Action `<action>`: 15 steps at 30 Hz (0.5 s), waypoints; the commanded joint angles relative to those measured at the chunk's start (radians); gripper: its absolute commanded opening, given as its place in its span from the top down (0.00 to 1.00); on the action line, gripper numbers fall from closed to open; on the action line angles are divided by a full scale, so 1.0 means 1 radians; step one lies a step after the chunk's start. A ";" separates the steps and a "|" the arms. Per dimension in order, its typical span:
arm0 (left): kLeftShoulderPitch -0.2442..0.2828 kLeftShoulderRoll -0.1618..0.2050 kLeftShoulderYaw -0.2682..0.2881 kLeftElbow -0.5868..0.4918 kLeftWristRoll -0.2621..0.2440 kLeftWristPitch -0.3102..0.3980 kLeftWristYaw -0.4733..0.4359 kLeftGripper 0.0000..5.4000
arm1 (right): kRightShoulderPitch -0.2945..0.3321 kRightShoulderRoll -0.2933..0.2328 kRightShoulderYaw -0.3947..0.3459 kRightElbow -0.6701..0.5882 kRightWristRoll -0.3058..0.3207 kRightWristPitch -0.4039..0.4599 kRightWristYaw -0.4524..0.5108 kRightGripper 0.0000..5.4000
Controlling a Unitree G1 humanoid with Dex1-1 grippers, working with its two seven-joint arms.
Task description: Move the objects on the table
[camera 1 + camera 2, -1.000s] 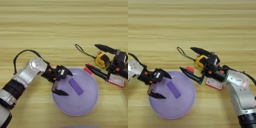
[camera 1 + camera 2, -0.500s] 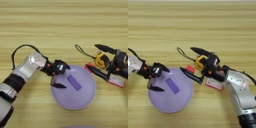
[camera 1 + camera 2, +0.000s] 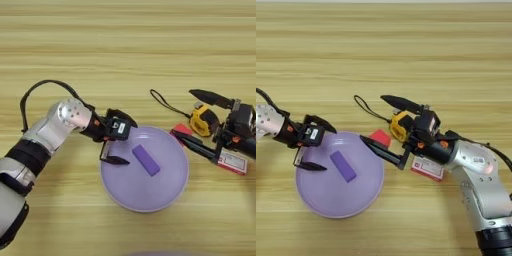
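So the broad light-brown wood-grain surface point(image 3: 125, 45) has all the small stuff crowded toward the right side. The small yellow-and-black tape measure point(image 3: 400, 126) sits with its thin black cord point(image 3: 368, 108) looping off to the left, and right beside it is a little red cube point(image 3: 380, 137), which sits just off the rim of the large round lilac plate point(image 3: 336, 195). The flat red-and-white card box point(image 3: 427, 167) lies under the right arm, partly hidden by it. The right gripper point(image 3: 379, 121) is spread wide, holding nothing: one long black finger reaches over the tape measure and cord, the other slants down past the red cube toward the plate's edge, so the cube and tape measure sit between the two. The plate is smooth and shallow, and the only thing in it is a purple rectangular block point(image 3: 146, 160), lying flat at a diagonal near the middle. The left gripper point(image 3: 119, 140) is at the plate's left rim, fingers parted and empty, with the lower black finger over the plate's inside, close to the block but not touching it.
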 commanded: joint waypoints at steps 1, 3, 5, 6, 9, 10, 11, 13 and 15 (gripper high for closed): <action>0.035 0.034 -0.049 0.079 0.127 0.007 0.028 0.00 | -0.012 -0.005 -0.009 0.003 0.009 -0.006 0.008 0.00; 0.030 0.033 -0.048 0.091 0.133 0.001 0.033 0.00 | -0.014 -0.005 -0.009 0.003 0.011 -0.006 0.007 0.00; 0.026 0.032 -0.046 0.094 0.132 -0.004 0.034 0.00 | -0.014 -0.005 -0.010 0.004 0.013 -0.007 0.009 0.00; 0.026 0.032 -0.044 0.092 0.129 -0.009 0.036 0.00 | -0.014 -0.005 -0.011 0.005 0.013 -0.008 0.009 0.00; 0.055 0.042 -0.030 0.003 0.097 -0.009 0.023 0.00 | -0.013 -0.004 -0.014 0.004 0.016 -0.007 0.008 0.00; 0.076 0.051 -0.024 -0.058 0.076 -0.005 0.008 0.00 | -0.013 -0.003 -0.015 0.005 0.017 -0.007 0.007 0.00; 0.100 0.057 -0.016 -0.128 0.050 0.004 -0.003 0.00 | -0.014 -0.002 -0.017 0.006 0.017 -0.007 0.005 0.00; 0.139 0.065 0.001 -0.246 0.007 0.034 -0.015 0.00 | -0.017 0.001 -0.022 0.013 0.015 -0.009 0.000 0.00; 0.180 0.071 0.025 -0.353 -0.043 0.073 -0.023 0.00 | -0.021 0.007 -0.026 0.023 0.014 -0.015 -0.004 0.00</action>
